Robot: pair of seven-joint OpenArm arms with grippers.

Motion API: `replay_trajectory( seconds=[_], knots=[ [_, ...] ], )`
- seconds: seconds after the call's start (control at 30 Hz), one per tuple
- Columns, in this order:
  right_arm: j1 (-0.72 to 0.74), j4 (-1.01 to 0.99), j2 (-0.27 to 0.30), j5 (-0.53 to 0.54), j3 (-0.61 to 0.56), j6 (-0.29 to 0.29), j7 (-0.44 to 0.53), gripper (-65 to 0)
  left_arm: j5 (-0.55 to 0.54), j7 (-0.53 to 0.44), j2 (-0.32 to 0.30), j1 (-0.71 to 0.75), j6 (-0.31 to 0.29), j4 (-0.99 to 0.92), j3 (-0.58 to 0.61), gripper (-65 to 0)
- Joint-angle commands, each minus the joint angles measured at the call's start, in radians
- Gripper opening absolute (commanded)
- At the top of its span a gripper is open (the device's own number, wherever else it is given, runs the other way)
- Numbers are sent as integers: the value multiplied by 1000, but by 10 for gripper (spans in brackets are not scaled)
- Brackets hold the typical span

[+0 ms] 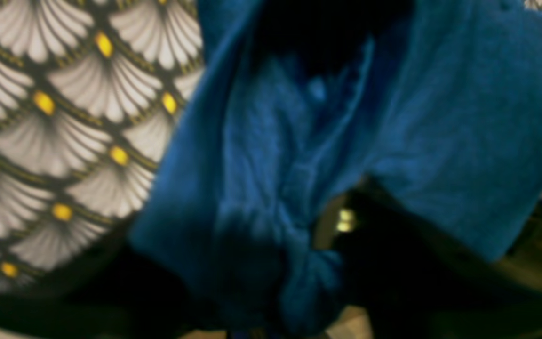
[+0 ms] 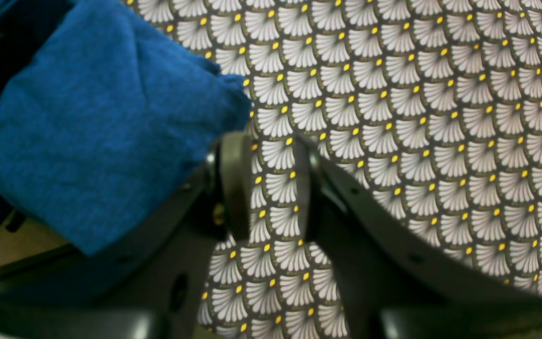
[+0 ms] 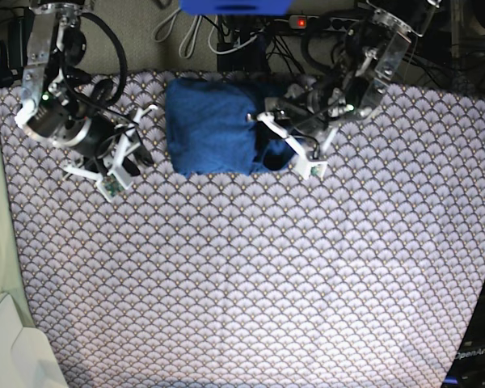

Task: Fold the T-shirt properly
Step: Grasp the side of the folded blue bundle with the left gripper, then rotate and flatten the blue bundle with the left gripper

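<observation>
The T-shirt (image 3: pixel 210 129) is a plain blue bundle lying folded at the far middle of the patterned cloth. My left gripper (image 3: pixel 295 158) is at its right edge, where the fabric is lifted into a dark fold. In the left wrist view the T-shirt (image 1: pixel 440 132) fills the middle and right of the frame and drapes over the dark fingers, and a bunch of fabric is pinched in my left gripper (image 1: pixel 304 263). My right gripper (image 2: pixel 271 183) hovers open over bare patterned cloth, nothing between its fingers (image 2: pixel 235 183). The T-shirt (image 2: pixel 101 117) lies just to its left. In the base view my right gripper (image 3: pixel 137 158) stands beside the shirt's left edge.
A grey-white scallop-patterned cloth (image 3: pixel 250 275) covers the whole table. Cables and a power strip (image 3: pixel 307 23) run along the back edge beside a blue object (image 3: pixel 234 6). A white box (image 3: pixel 8 347) sits off the table at the lower left.
</observation>
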Motion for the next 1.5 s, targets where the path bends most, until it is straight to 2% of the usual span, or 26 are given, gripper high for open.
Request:
replay_trajectory(
  seconds=[0.0,0.07,0.1,0.3,0.43,0.6,0.8,1.0,1.17,1.2,1.37,1.47],
  knots=[
    [8,17,6,12,4,4,21,-478,4,47,-4,7,10,-1,2,-545],
    [8,17,6,12,4,4,21,-478,10,47,-4,4,10,-1,0,-637],
    [8,17,6,12,4,4,21,-478,12,47,-4,-2,10,-4,0,-650],
    [13,25,6,16,103,4,21,-480,15,56,-12,-62,11,-7,7,-642],
    [13,25,9,13,180,4,21,-480,15,173,-22,-164,10,-9,14,-642],
    [2,25,23,13,231,4,21,-480,15,346,-29,-364,10,-64,143,-642],
    [-15,25,25,12,309,4,20,-480,30,363,-16,-568,10,-210,347,-642],
    [-27,23,58,12,323,4,20,-480,231,306,50,-666,10,-265,545,-642],
    [-27,23,71,12,324,4,20,-480,461,225,128,-668,5,-273,633,-646],
    [-27,23,71,10,324,4,20,-480,494,211,140,-668,-9,-273,645,-647],
    [-27,20,71,10,324,4,20,-480,621,131,202,-668,-176,-361,633,-647],
    [-27,20,71,10,324,4,20,-480,704,77,249,-668,-230,-461,630,-647]
  ],
)
